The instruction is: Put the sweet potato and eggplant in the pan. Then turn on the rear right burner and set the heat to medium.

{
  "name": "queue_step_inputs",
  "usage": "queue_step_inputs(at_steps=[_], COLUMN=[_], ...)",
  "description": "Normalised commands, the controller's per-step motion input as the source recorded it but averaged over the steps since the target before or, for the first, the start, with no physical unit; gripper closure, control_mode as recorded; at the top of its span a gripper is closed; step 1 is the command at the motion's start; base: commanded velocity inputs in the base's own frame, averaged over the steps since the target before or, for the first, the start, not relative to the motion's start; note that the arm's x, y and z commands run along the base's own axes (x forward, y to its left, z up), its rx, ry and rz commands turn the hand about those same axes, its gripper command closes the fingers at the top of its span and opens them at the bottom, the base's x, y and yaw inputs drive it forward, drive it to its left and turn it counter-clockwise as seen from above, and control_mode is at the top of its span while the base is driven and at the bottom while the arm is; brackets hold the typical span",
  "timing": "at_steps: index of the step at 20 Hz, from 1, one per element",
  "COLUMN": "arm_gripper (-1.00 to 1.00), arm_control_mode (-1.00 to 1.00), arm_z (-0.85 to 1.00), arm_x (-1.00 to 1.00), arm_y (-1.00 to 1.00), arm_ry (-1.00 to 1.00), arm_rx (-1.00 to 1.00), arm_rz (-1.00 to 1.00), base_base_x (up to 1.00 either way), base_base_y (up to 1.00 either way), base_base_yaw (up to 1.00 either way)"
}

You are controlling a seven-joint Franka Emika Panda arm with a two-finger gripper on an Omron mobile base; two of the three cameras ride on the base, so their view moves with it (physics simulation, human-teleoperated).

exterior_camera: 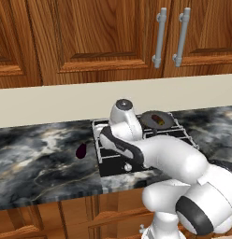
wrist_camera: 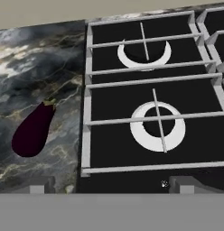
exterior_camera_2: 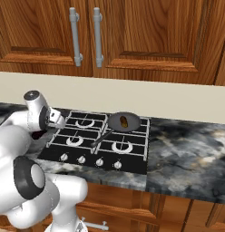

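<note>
Two dark fingertips (wrist_camera: 37, 187) stand wide apart at the bottom of the hand view, so the gripper (wrist_camera: 111, 188) is spread open with nothing between its jaws. Above the left tip, at about 10 o'clock from the gripper's middle, the eggplant (wrist_camera: 32, 131) lies on the marble counter (wrist_camera: 37, 58), just beside the left edge of the stove (wrist_camera: 109, 178) but not touching it. Its long axis runs diagonally in this view, the fat rounded end toward 7 o'clock and the narrow stem end toward 1 o'clock, pointing at the stove's grate. From the left base view the eggplant (exterior_camera: 81, 151) sits at 9 o'clock from the stove, well apart from the pan (exterior_camera: 156, 119).

On the right base view the pan (exterior_camera_2: 124, 122) rests on the rear right burner (exterior_camera_2: 132, 129), its thin black handle reaching toward 7 o'clock over the middle of the stove. Inside it lies the sweet potato (exterior_camera_2: 125, 121), its long axis running roughly 12 to 6 o'clock. The arm's hand (exterior_camera_2: 53, 118) hangs over the stove's left edge, at 9 o'clock from the pan
</note>
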Motion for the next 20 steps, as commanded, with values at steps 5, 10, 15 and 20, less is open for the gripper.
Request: queue_step_inputs(at_steps=[5, 10, 15, 20], arm_gripper=[-1.0, -1.0, -1.0, -1.0], arm_control_mode=[-1.0, -1.0, -1.0, -1.0], arm_z=[0.07, -0.15, -0.42, -0.18], arm_x=[-0.02, 0.0, 0.0, 0.05], arm_y=[0.42, 0.39, 0.37, 0.39], arm_ry=[0.18, 0.04, 0.0, 0.0], arm_rx=[0.04, 0.02, 0.0, 0.0], arm_rz=[0.08, 0.04, 0.01, 0.0], base_base_x=[0.0, 0.0, 0.0, 0.0], base_base_y=[0.0, 0.0, 0.0, 0.0], base_base_yaw=[0.0, 0.0, 0.0, 0.0])
